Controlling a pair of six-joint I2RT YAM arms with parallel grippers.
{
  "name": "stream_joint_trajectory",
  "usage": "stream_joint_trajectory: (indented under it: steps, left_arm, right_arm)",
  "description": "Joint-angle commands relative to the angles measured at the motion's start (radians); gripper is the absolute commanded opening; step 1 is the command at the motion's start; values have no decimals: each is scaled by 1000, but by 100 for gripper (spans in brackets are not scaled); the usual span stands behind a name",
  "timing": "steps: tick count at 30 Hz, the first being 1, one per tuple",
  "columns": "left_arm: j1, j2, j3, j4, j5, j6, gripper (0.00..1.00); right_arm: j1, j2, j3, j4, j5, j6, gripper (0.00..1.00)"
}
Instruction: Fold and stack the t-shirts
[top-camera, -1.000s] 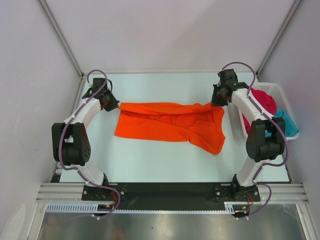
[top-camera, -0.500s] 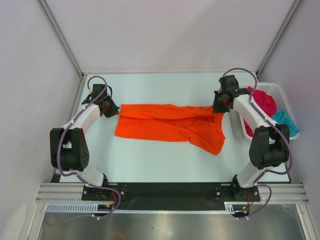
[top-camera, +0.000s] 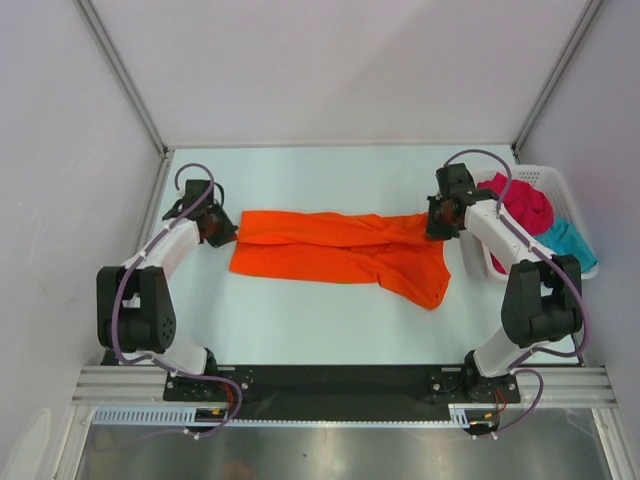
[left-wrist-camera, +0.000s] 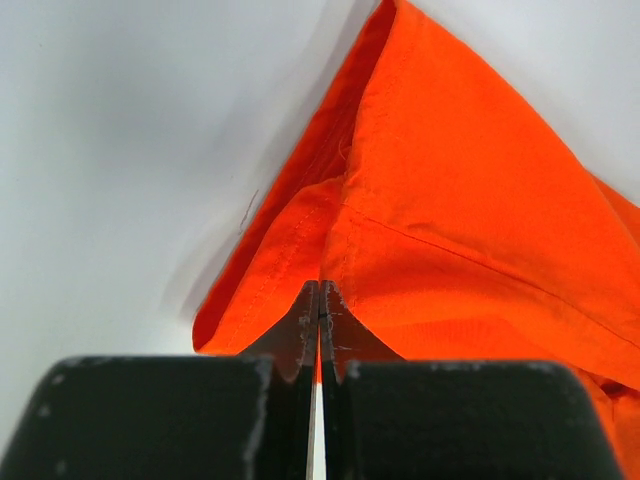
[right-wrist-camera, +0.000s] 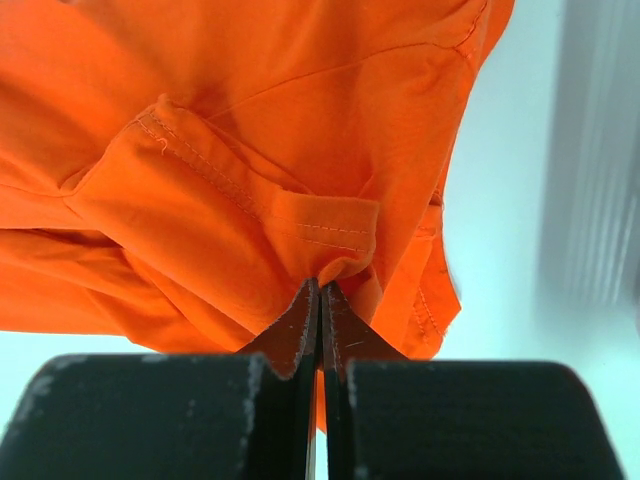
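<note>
Orange t-shirt (top-camera: 340, 255) cloth is clamped in both pairs of jaws. The left jaws are shut tight on a hemmed corner, and the right jaws on a bunched, stitched fold. Between them the shirt lies as a band across the middle of the desk (top-camera: 320, 320), its right end sagging toward the near edge. Over the last second both arms have drawn the held far edge nearer and pulled it straighter, so a lengthwise fold looks under way but not yet laid. The crimson t-shirt (top-camera: 527, 203) and teal t-shirt (top-camera: 572, 240) wait in the basket (top-camera: 556, 178) at the right edge.

T-shirt (top-camera: 340, 255) on table (top-camera: 300, 320), basket (top-camera: 548, 175) right
</note>
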Motion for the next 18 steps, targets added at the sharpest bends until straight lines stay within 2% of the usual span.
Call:
stream_joint_trajectory:
  steps: [1, 18]
  left_arm:
    - [12, -64, -14, 17, 3, 19, 0]
    - [20, -173, -78, -1, 16, 25, 0]
  right_arm:
    - [8, -55, -6, -15, 36, 9, 0]
    - [36, -161, -57, -75, 93, 30, 0]
